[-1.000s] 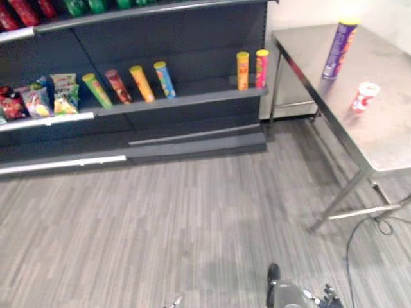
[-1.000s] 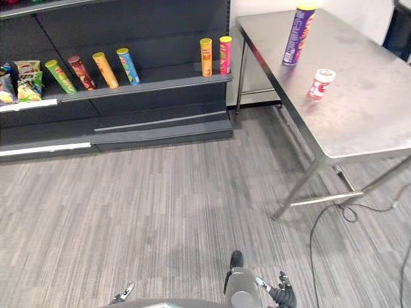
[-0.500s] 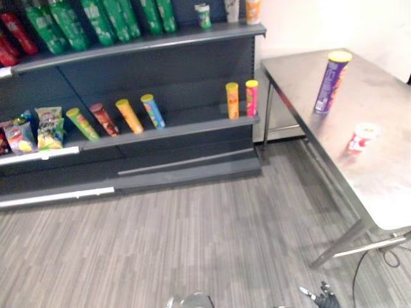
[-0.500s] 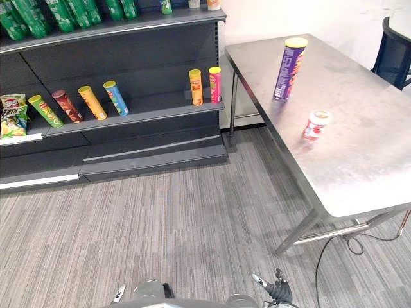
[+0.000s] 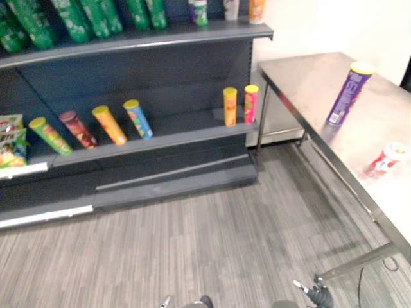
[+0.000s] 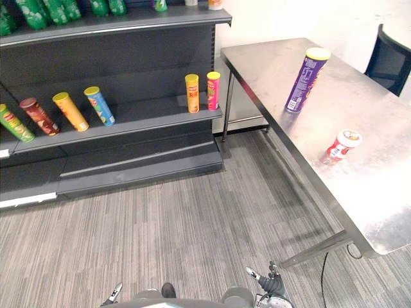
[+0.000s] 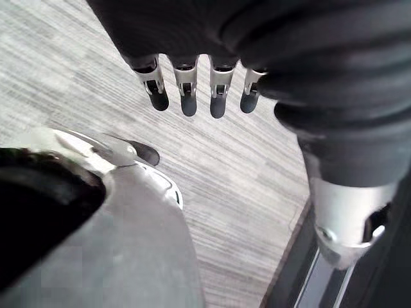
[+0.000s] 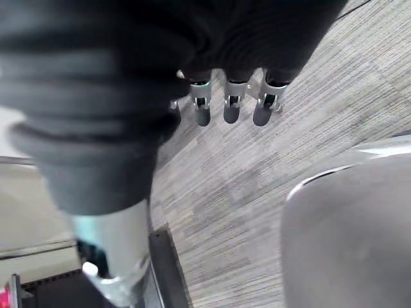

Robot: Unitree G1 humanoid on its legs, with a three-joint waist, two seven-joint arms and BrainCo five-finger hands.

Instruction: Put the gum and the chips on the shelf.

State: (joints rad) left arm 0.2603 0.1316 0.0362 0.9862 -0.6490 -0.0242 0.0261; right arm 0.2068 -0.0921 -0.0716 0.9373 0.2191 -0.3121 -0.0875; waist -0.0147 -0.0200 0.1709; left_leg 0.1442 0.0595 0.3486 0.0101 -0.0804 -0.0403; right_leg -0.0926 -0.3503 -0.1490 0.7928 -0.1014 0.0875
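Observation:
A tall purple chips can [image 6: 306, 80] with a yellow lid stands upright on the steel table [image 6: 359, 192] at the right. A small red and white gum tub [image 6: 342, 144] stands nearer on the same table, apart from the can. The dark shelf unit [image 6: 154, 117] runs along the back left. My left hand [image 7: 186, 90] hangs low over the carpet, fingers straight, holding nothing. My right hand [image 8: 231, 102] hangs the same way, empty; its fingers [image 6: 273, 283] show at the bottom edge, by the table's near leg.
Several chip cans [image 6: 99, 106] lean on the lower shelf, with an orange can [image 6: 192, 93] and a pink can [image 6: 213, 90] upright at its right end. Green bottles [image 5: 90, 16] line the upper shelf; snack bags [image 5: 8, 144] lie far left. A dark chair [image 6: 390, 61] stands behind the table.
The whole picture has shifted, so the camera has moved: more of the upper shelf and table shows. Can, gum tub and shelf goods stay in place. Both hands stay low.

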